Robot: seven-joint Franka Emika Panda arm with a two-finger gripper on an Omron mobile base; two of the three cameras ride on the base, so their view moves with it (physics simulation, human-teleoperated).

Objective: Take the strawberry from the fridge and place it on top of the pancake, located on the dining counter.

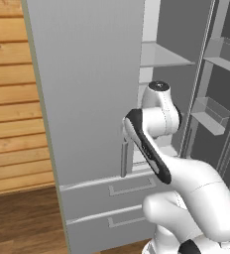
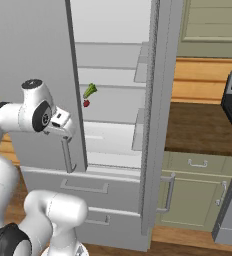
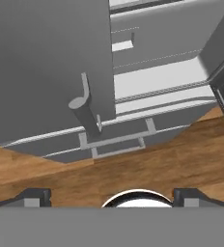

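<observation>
The fridge (image 2: 113,125) stands with its right door swung open, but the step in hand looks like the grasp of the closed left door's handle, not yet made. The berry sits on a middle shelf inside the fridge, just below a small green item (image 2: 90,90). The gripper (image 2: 63,126) hangs outside the fridge, beside the closed left door's handle (image 2: 67,155), pointing down toward the 2 lower drawers (image 2: 83,187). Its 2 fingertips sit far apart and carry nothing. Next, the arm would likely need to lower onto the handle.
</observation>
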